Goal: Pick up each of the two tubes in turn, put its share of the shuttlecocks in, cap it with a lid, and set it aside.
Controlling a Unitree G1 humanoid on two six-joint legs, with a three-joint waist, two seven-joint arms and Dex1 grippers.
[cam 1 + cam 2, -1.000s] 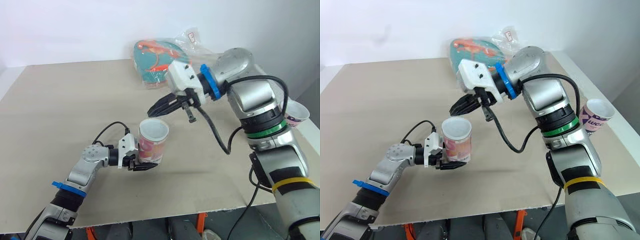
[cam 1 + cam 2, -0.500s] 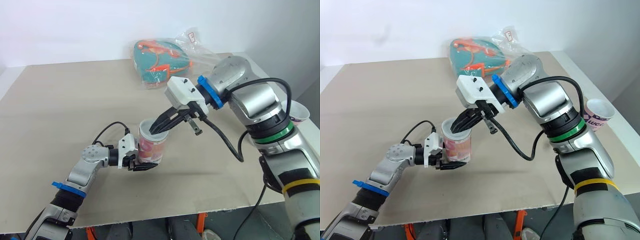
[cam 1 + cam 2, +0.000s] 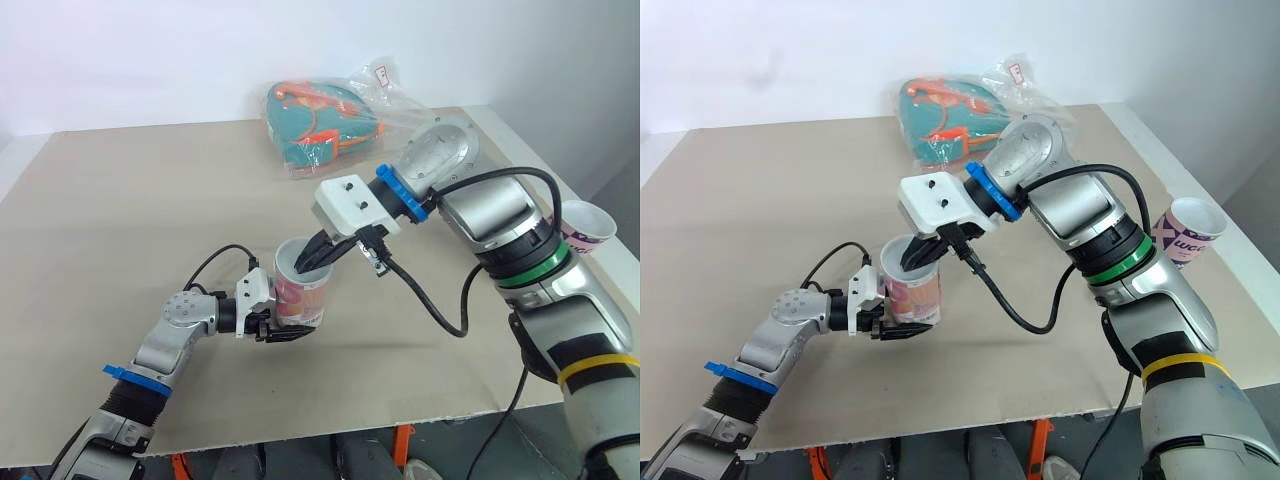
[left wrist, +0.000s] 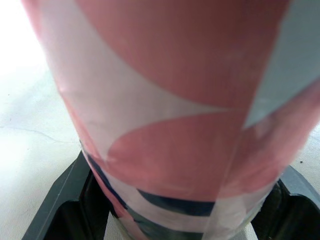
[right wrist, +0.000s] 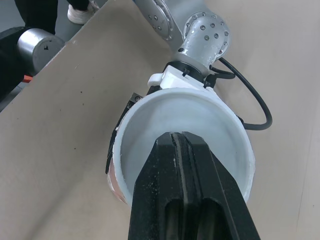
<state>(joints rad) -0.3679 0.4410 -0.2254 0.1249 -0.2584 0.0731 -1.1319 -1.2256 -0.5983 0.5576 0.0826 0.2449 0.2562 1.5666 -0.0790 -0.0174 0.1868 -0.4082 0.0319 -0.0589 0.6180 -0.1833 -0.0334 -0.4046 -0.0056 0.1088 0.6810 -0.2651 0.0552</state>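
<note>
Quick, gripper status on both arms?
Left gripper: closed on the pink tube.
Right gripper: closed, fingers pressed together, tips inside the tube's open mouth.

A clear bag [image 3: 330, 125] of teal-and-orange goods lies on the table [image 3: 120, 200].

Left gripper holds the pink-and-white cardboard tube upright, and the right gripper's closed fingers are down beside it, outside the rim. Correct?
No. The closed fingers of the right gripper reach inside the open mouth of the pink-and-white cardboard tube, within its rim, as the right wrist view shows. The left gripper does hold it upright.
</note>
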